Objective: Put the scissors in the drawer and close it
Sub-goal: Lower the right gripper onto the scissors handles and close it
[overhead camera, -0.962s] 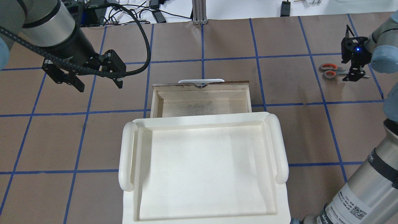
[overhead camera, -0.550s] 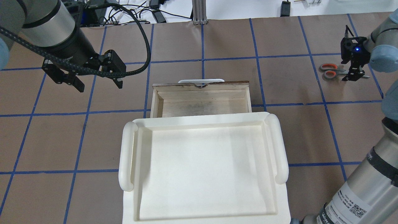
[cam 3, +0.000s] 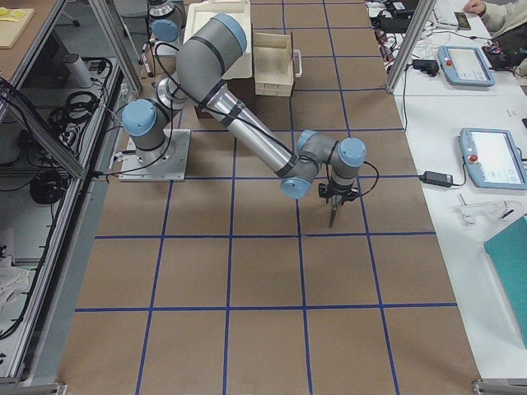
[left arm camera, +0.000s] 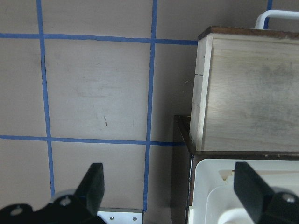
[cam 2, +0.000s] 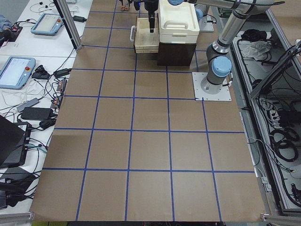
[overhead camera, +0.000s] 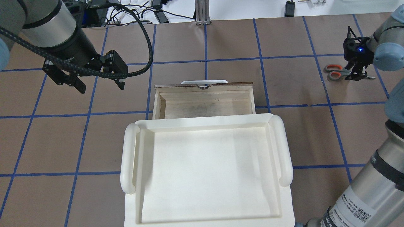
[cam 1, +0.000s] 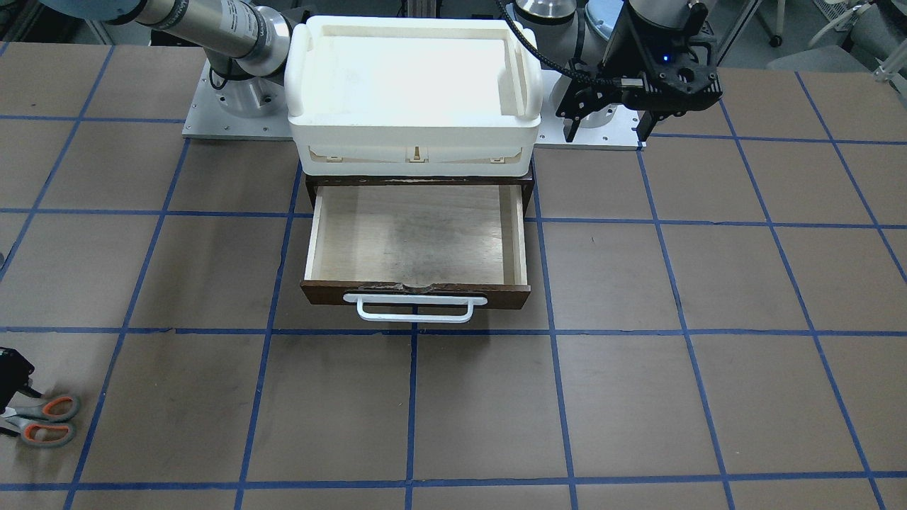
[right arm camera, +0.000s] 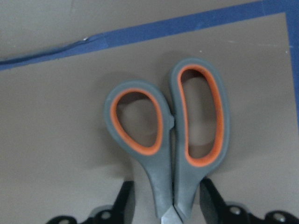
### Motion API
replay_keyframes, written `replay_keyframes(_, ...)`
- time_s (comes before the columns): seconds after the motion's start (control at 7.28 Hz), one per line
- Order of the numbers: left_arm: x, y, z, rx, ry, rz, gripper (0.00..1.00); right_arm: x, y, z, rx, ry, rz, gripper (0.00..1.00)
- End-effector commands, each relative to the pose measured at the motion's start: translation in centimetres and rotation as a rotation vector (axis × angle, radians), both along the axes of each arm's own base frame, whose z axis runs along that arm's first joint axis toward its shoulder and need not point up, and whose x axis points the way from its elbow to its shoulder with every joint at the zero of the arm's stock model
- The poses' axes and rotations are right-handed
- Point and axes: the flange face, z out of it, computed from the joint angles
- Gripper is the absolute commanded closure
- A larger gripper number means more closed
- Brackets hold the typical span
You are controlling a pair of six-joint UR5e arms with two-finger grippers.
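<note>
The scissors (overhead camera: 334,72), grey handles lined orange, lie flat on the table at the far right in the top view, far left in the front view (cam 1: 46,419). My right gripper (overhead camera: 355,75) is low over them. In the right wrist view it (right arm camera: 168,200) is open, and its fingers (right arm camera: 127,201) straddle the neck of the scissors (right arm camera: 173,135) just below the loops. The wooden drawer (overhead camera: 205,105) is pulled open and empty, with its white bar handle (cam 1: 414,309) on the dark front. My left gripper (overhead camera: 100,85) is open and empty, above the table left of the drawer.
A white plastic bin (overhead camera: 126,157) sits on top of the dark cabinet that holds the drawer. Blue tape lines grid the brown table. Cables and devices lie beyond the far table edge (overhead camera: 151,12).
My right gripper has barely moved over the scissors. The left arm, the drawer and the scissors have not moved.
</note>
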Motion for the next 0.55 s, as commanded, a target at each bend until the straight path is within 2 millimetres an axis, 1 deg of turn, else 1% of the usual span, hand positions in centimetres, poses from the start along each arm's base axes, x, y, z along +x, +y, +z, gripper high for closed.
replay_keyframes(0.0,0.0,0.0,0.0,0.0,0.0,0.0,0.0,0.3,0.1,1.3,0.027,0.01,0.01,1.0)
replay_keyframes(0.14,0.0,0.0,0.0,0.0,0.0,0.0,0.0,1.0,0.1,2.1,0.032,0.007,0.019,1.0)
replay_keyframes(0.27,0.0,0.0,0.0,0.0,0.0,0.0,0.0,2.0,0.1,3.9,0.023,0.015,0.028,1.0)
replay_keyframes(0.41,0.0,0.0,0.0,0.0,0.0,0.0,0.0,2.4,0.4,5.9,0.017,0.017,0.03,1.0)
